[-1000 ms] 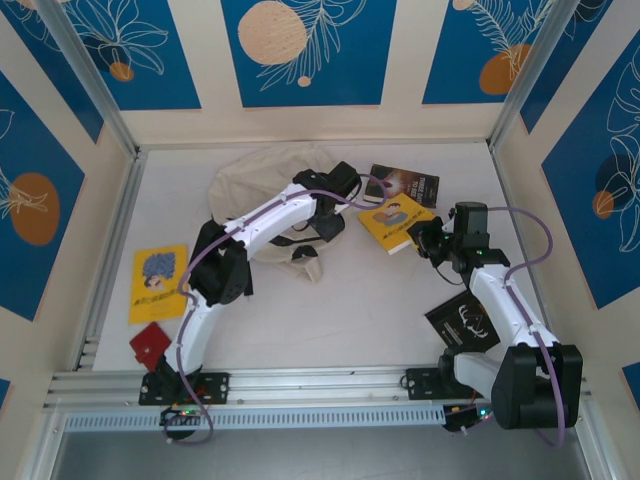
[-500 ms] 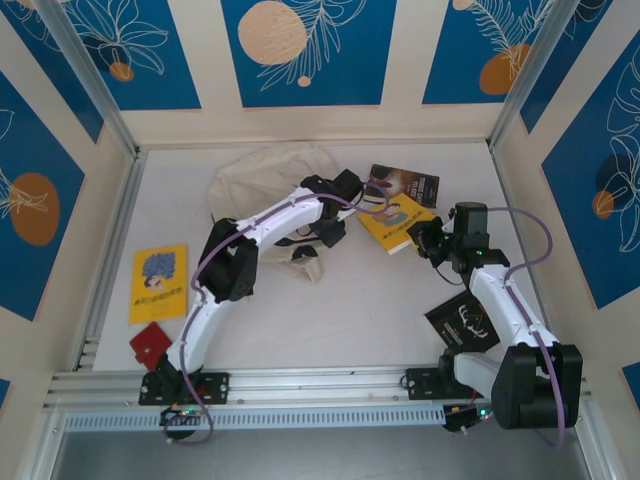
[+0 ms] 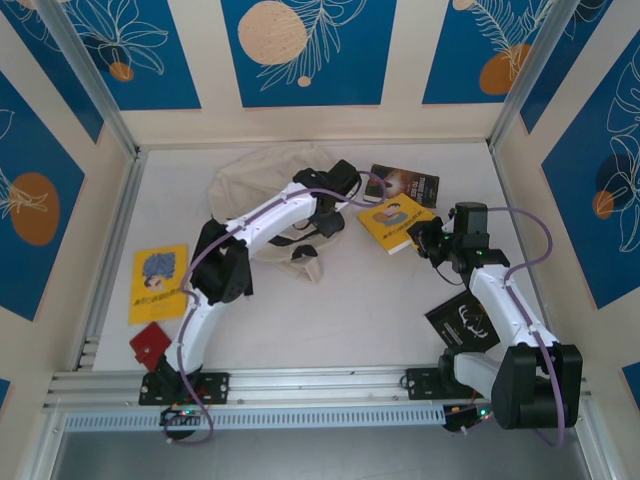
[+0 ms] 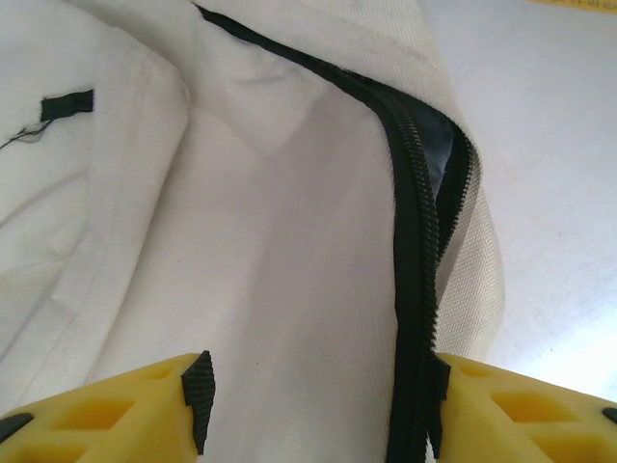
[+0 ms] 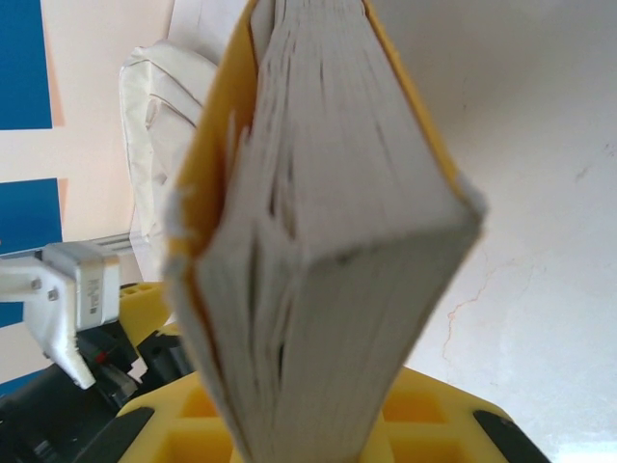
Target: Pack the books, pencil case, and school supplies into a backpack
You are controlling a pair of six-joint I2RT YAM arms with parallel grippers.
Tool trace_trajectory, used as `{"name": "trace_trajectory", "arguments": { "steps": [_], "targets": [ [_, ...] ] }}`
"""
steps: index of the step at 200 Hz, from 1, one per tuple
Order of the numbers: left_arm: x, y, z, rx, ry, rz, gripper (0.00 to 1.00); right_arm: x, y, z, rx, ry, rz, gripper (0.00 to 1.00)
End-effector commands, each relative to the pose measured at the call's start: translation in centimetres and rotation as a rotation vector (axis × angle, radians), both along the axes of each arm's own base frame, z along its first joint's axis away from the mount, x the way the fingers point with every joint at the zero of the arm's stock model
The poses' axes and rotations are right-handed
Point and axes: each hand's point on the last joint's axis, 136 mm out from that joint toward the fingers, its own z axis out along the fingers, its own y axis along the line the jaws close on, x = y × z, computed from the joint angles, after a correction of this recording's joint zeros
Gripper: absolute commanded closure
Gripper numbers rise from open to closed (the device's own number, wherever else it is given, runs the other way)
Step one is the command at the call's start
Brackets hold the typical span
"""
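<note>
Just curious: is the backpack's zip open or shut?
Open, at least partly: the zip on the backpack splits apart, showing a dark gap.

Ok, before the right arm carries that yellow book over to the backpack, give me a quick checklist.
1. Right gripper shut on book: ok.
2. Left gripper astride the backpack zip, firm hold: not yet.
3. Zip open wide enough: cannot tell; a narrow gap in the left wrist view.
4. Route to the opening free: probably not ok; left arm lies across the backpack.
5. Book clear of dark book: cannot tell.
</note>
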Motion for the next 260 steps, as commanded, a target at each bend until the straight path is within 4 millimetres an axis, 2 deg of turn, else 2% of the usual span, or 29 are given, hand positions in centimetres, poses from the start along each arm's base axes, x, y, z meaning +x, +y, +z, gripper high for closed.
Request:
{"name": "trace_trajectory", "arguments": {
  "steps": [1, 44, 69, 92, 125, 172, 187, 204, 231, 260],
  "targets": [
    [-0.1, 1.3, 1.4, 0.004, 0.02, 0.0, 0.4, 0.5, 0.4, 1.7, 0.019, -0.078, 0.02, 0.96],
    [-0.2, 2.6, 0.9, 0.065, 0.014, 0.001, 0.4, 0.5, 0.5, 1.6, 0.025, -0.076, 0.018, 0.96],
    [-0.6, 4.3, 0.5, 0.142, -0.001, 0.004, 0.41, 0.5, 0.5, 1.7, 0.024, -0.076, 0.019, 0.96],
    [-1.5, 5.4, 0.3, 0.173, 0.01, -0.009, 0.49, 0.5, 0.5, 1.6, 0.024, -0.076, 0.017, 0.96],
    [-1.5, 7.0, 1.3, 0.198, -0.058, 0.032, 0.61, 0.6, 0.6, 1.7, 0.025, -0.081, 0.02, 0.96],
    [-1.2, 6.4, 2.9, 0.134, -0.111, 0.042, 0.9, 0.5, 0.9, 1.9, 0.027, -0.084, 0.03, 0.96],
    [-0.5, 6.1, 4.4, 0.103, -0.157, 0.051, 0.95, 0.4, 0.9, 2.3, 0.025, -0.095, 0.033, 0.96],
    [0.6, 6.0, 7.2, 0.069, -0.252, 0.08, 0.99, 0.2, 0.9, 3.2, 0.018, -0.123, 0.034, 0.96],
    [2.1, 6.0, 12.2, -0.008, -0.41, 0.147, 1.0, -0.3, 1.1, 5.1, 0.006, -0.186, 0.053, 0.96],
    [3.3, 6.2, 17.1, -0.107, -0.556, 0.238, 1.0, -1.1, 2.2, 7.6, 0.0, -0.274, 0.104, 0.97]
  ]
}}
